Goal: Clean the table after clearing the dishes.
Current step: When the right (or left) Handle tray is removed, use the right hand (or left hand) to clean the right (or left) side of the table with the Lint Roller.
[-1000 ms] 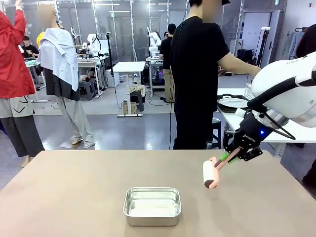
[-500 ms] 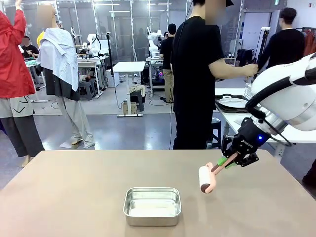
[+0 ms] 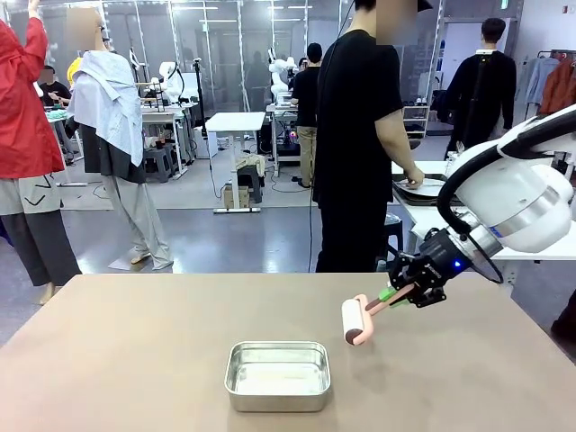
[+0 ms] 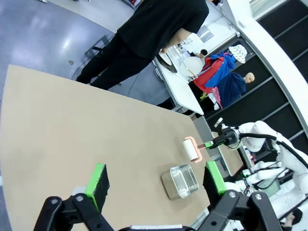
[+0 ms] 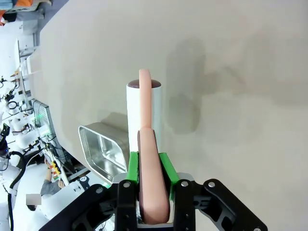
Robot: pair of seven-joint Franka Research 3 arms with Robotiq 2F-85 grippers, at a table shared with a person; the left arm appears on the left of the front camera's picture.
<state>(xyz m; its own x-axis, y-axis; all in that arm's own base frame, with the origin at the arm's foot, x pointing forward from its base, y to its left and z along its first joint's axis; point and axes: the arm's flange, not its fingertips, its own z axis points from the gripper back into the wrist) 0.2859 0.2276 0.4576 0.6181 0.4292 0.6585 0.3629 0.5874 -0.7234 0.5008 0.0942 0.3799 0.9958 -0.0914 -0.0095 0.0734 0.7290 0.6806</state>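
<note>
On the table no dishes are left, just the pan sitting near my edge, so I take the clearing as done and the wiping as the step in hand. The roller has moved over the last second: it was out toward the right side of the top, and now it is further left and closer to the middle, just beyond the pan's far right corner. My right gripper is clenched on the pink handle, and in the right wrist view the green pads pinch it from both sides with the white roll pointing ahead. The roll's shadow falls a little apart from it, so I cannot tell whether it is pressed to the surface or skimming just above. If it is skimming, this pass cleans nothing, and I would want it lower before going on. The pan lies close to the sweep, and I judge it a thing to steer round. My left gripper hangs released, jaws wide, well above the top. Beyond the far edge the person has turned to the side table, one hand now down on a dark tray there.
</note>
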